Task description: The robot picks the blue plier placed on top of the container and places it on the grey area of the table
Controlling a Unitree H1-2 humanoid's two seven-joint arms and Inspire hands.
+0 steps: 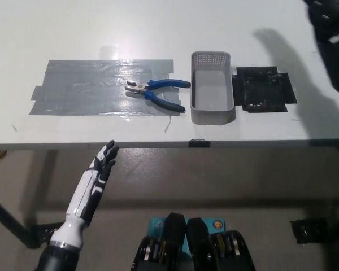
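A white table (158, 28) stands over a brownish-grey floor (214, 180), brightly lit from above.

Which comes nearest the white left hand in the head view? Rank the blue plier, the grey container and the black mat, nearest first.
From the left hand, low at the left below the table edge:
1. Blue plier, lying on the grey area straight ahead.
2. Grey container, right of the plier.
3. Black mat, farthest right, beyond the container.
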